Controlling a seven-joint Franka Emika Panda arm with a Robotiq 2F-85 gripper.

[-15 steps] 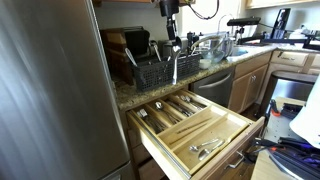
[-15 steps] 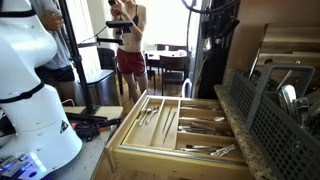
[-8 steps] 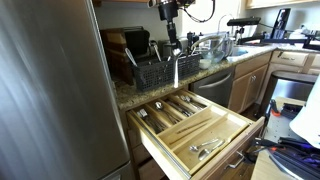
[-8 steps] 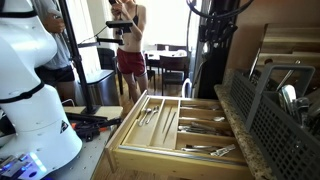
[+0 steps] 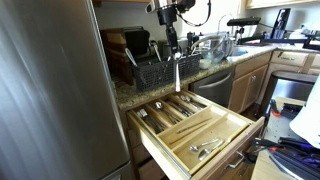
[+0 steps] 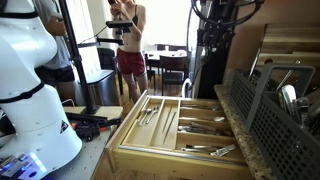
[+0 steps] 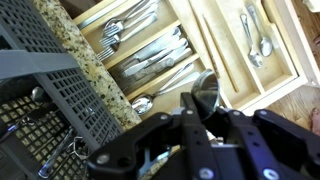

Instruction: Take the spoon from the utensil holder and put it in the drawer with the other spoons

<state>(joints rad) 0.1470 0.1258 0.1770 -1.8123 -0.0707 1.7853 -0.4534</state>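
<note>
Lowered a touch in the last second, the end effector (image 7: 205, 120) clamps the light, stiff, slippery spoon (image 7: 206, 92) by its handle, over the worktop's (image 7: 85, 55) front edge, beside the utensil holder (image 7: 50, 95)

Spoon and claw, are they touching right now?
Touching. The wrist view shows the claw shut on the spoon, with the spoon's bowl sticking out past the fingertips.
</note>
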